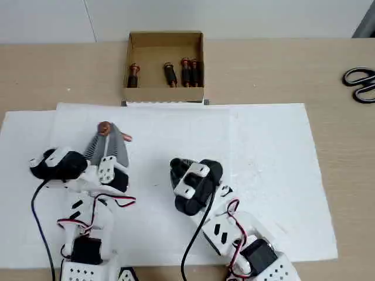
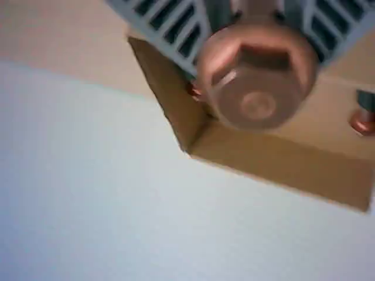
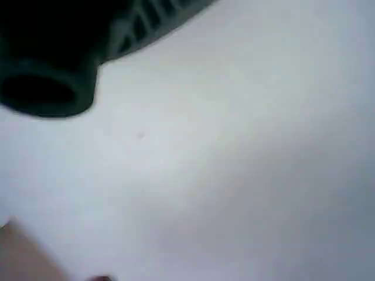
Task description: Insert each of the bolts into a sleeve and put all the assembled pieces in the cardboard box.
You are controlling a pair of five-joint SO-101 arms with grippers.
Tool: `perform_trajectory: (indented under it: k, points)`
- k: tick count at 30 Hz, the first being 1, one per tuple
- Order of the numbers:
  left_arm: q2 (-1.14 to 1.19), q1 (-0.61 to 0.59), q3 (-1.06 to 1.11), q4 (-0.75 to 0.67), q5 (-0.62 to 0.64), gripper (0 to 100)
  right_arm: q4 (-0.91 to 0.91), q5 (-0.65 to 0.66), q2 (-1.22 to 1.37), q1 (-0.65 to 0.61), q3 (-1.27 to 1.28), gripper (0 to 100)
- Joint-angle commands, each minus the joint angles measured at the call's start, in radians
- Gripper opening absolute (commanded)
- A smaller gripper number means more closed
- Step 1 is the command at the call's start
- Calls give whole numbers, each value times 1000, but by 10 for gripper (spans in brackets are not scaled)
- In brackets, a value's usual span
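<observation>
Lighting: bright, even, diffuse. Shadows: soft, faint on white sheet [image 1: 269, 175]; darker inside cardboard box [image 1: 166, 94]. Sheen: dull, on copper bolt [image 2: 258, 76].

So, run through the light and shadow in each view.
High view: even light, only faint shadows on the white sheet. Left wrist view: a soft highlight on the bolt head, the cardboard box wall shaded. Right wrist view: the sleeve reads near black, no glare.

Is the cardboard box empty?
No, four assembled pieces lie inside the cardboard box.
</observation>
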Motion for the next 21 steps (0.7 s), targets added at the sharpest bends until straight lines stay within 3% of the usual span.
perform_trajectory:
  k: [1, 8, 21]
  points:
    - [-11, 57, -12, 31, 64, 7, 41, -14, -12, -31, 15, 3]
    - [-11, 103, -120, 206, 157, 7, 50, -14, -10, -31, 15, 3]
    - [-11, 129, -283, 408, 164, 7, 166, -15, -12, -31, 15, 4]
